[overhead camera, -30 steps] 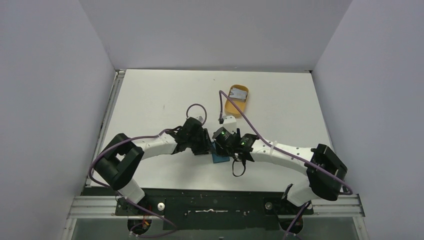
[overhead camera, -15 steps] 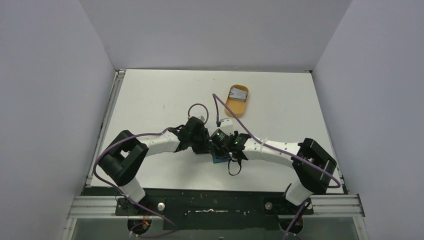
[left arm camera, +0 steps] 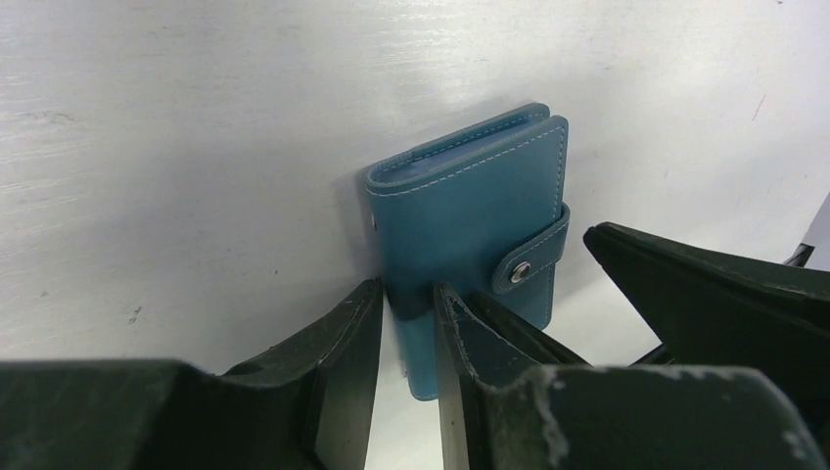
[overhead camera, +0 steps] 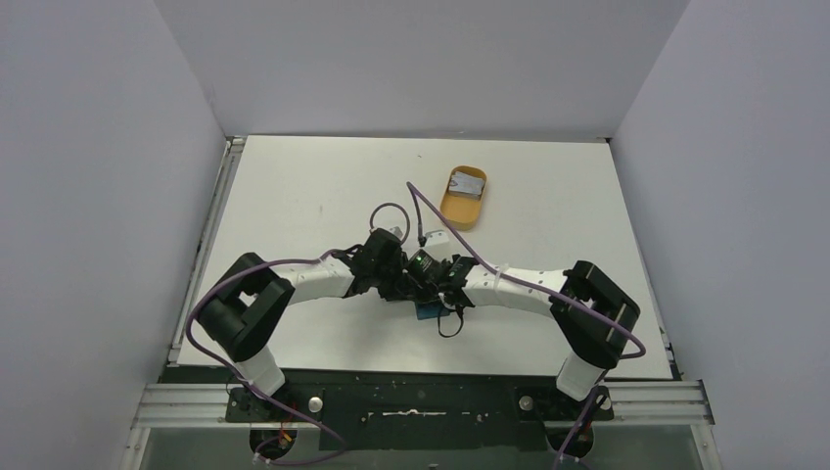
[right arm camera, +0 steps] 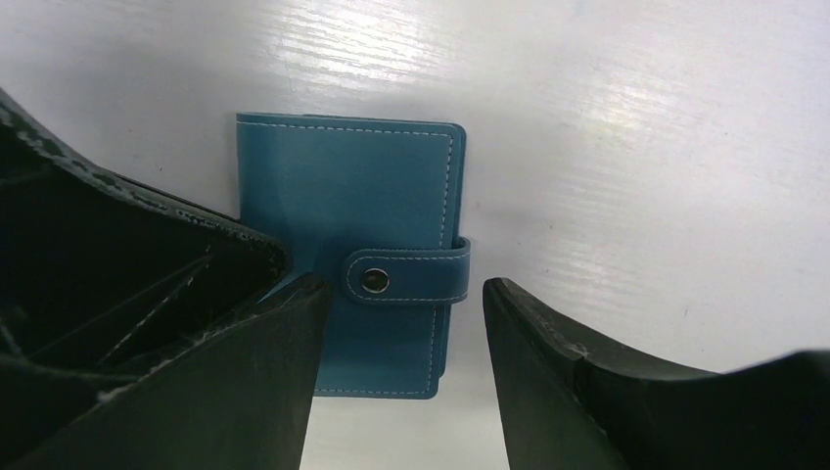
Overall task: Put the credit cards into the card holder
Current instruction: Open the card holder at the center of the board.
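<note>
Over the last second the right arm has come lower over the card holder (overhead camera: 428, 312), which lies closed and flat on the table (overhead camera: 294, 196). The left gripper (left arm camera: 406, 294) has narrowed its jaws around the holder's spine-side near corner. Whether the pads already bite I cannot tell. The right gripper (right arm camera: 406, 286) has eased a little wider and stands spread, one finger on either side of the snap tab (right arm camera: 406, 279), touching nothing that shows. I judge this to be the opening step: one arm pins the holder and the other frees the tab.

No card has gone in. A credit card (overhead camera: 468, 182) still lies in the orange tray (overhead camera: 450, 208), well beyond the holder.

The overhead view shows that tray and card, which neither wrist camera sees, yet hides nearly all of the holder under the two wrists (only a blue corner peeks out). The wrist views show the tab still snapped.
</note>
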You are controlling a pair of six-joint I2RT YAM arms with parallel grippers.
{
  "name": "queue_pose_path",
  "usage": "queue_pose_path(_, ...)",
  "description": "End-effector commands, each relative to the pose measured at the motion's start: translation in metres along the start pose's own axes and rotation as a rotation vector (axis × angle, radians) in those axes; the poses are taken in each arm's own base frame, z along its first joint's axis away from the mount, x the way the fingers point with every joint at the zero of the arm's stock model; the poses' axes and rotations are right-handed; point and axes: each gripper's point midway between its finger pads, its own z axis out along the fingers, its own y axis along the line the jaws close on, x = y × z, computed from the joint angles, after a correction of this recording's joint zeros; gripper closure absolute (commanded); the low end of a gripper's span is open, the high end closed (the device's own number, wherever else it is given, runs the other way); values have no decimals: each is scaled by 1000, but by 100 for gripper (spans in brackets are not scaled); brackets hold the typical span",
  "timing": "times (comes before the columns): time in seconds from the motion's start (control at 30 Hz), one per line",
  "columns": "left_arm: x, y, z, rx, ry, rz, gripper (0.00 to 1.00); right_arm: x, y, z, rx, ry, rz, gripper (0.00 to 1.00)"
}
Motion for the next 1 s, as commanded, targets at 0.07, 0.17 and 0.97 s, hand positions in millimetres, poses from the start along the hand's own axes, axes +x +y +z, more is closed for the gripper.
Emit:
queue_pose_path(0.07, 12, 24, 10, -77, 30, 15, 77, -11, -1, 5, 24, -24, -1, 42)
queue_pose_path(0.17, 11, 24, 10, -73, 31, 14, 77, -8, -5, 8, 49, -19, -6, 44)
queue_pose_path(0.97, 14, 44, 16, -179, 55, 19, 100, -13, -20, -4, 80, -44, -4, 92)
